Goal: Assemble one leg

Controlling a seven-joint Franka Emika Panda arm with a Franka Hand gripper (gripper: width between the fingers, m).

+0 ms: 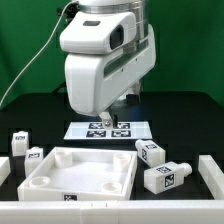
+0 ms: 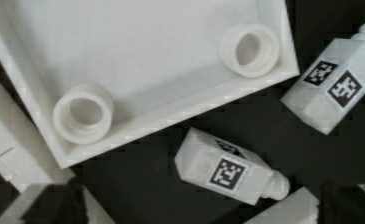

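Observation:
Several white legs with tag marks lie on the black table. One leg [image 1: 150, 152] stands by the large white tray-shaped piece [image 1: 75, 170], and another [image 1: 165, 178] lies to the right of it. A third leg [image 1: 20, 143] stands at the exterior view's left. The wrist view shows two legs [image 2: 333, 82] [image 2: 223, 165] beside the tray piece's rim [image 2: 161, 110]. My gripper [image 1: 116, 108] hangs above the table near the tray piece's right side. It is open and empty in the wrist view [image 2: 197, 208], with dark fingertips [image 2: 51, 205] wide apart.
The tray piece has round sockets [image 2: 250, 48] [image 2: 81, 112] at its corners. White pieces sit at the table's edges on the exterior view's left [image 1: 5, 170] and right [image 1: 210, 172]. A white ribbed piece [image 2: 10, 140] shows at the wrist view's edge.

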